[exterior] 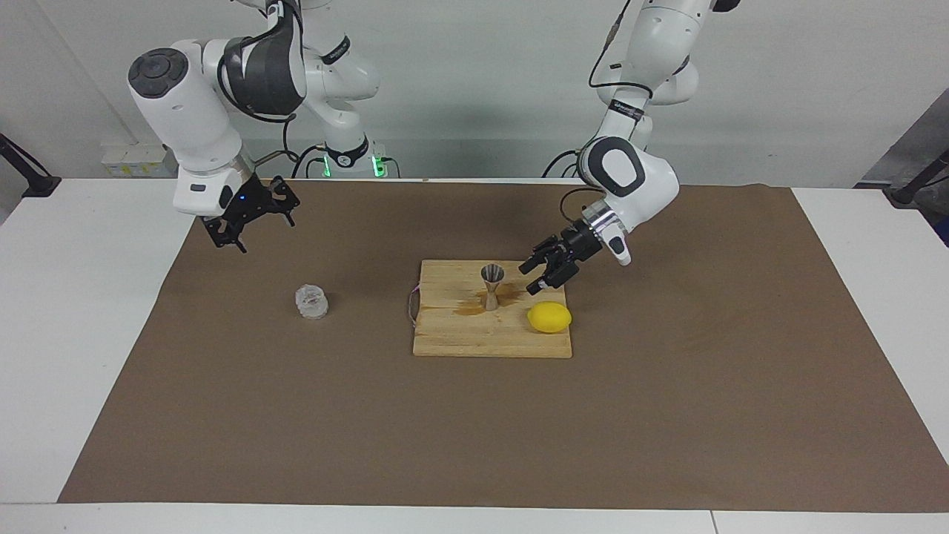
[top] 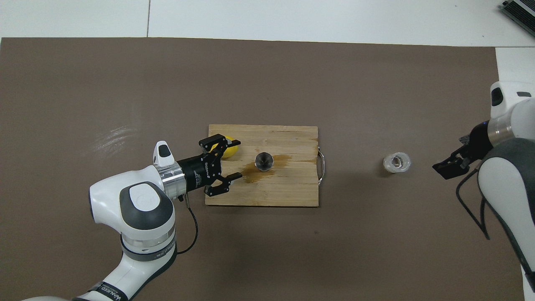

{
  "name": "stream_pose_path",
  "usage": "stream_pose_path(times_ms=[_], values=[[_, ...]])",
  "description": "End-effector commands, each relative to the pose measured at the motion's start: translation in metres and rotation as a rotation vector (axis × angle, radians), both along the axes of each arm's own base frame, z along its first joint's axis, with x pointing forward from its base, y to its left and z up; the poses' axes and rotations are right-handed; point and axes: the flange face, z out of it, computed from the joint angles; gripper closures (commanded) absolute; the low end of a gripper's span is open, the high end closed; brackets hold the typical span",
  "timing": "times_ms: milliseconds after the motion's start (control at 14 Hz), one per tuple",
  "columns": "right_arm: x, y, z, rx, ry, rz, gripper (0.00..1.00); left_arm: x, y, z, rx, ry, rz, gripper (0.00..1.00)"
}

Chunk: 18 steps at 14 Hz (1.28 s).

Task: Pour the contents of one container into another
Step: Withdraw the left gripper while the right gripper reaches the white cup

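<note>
Two containers upright: jigger [exterior: 491, 285] on board [exterior: 460, 337], glass cup [exterior: 312, 302] apart.

Clear ribbed glass cup [exterior: 312, 301]; shiny steel jigger [exterior: 491, 285]; yellow lemon [exterior: 549, 317]; pale striped wooden board [exterior: 474, 341]; brown mat [exterior: 667, 415].

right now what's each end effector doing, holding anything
Left end effector: open, empty, over the wooden board beside the steel hourglass jigger.
Right end effector: open, empty.
</note>
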Motion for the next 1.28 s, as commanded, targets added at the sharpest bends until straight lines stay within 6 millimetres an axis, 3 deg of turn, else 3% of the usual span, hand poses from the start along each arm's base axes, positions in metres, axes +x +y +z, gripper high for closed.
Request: stream_pose_path(times_ms=[0, 356, 570, 783, 1210], values=[[-0.008, 0.001, -0.011, 0.017, -0.026, 0.14, 0.0, -0.005, 0.005, -0.002, 0.006, 0.007, -0.093, 0.0], [-0.008, -0.004, -0.039, 0.033, -0.027, 0.353, 0.0, 0.01, 0.028, 0.005, 0.038, 0.095, -0.189, 0.0], [-0.006, -0.012, -0.064, 0.123, -0.076, 0.46, 0.0, 0.023, 0.044, 0.023, 0.093, 0.135, -0.273, 0.0], [-0.005, -0.021, -0.084, 0.144, -0.09, 0.522, 0.0, 0.04, 0.076, 0.044, 0.142, 0.156, -0.359, 0.0], [-0.009, -0.033, -0.091, 0.141, -0.108, 0.526, 0.0, 0.073, 0.12, 0.072, 0.303, 0.127, -0.476, 0.0]])
